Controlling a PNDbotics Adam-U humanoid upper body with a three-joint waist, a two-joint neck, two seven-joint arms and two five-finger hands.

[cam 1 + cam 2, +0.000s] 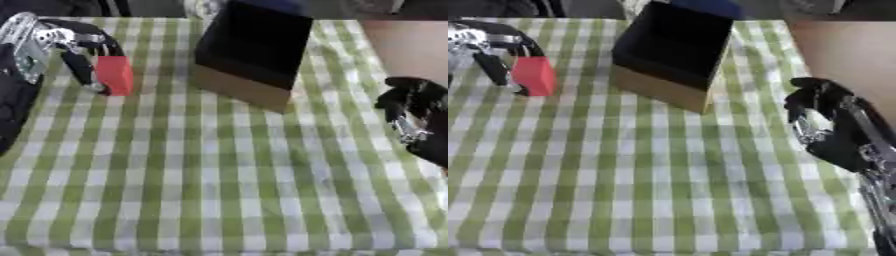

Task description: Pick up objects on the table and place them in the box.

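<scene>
Over on the far left of the table [219,190], the left hand [74,42] has its fingers curled around a red block [115,75], pinching it from the left side and over the top. Can't really tell if the block is lifted or if its bottom edge is touching the green checked cloth, looks about level with it. The box [249,50] sits at the far middle, just to the right of the block, dark inside with a tan cardboard side facing us, top open. From this angle I can't see anything in it, but the interior is just a black patch so who knows. The right hand [833,127] is parked off at the right edge, fingers curled in and holding nothing that I can see, basically idle. Far as progress goes, I'd say we're at the grab stage: block is in hand but not in the box. What's left is a short carry to the right and a drop into the opening. No other loose objects show on the cloth, so this might be the last one.
</scene>
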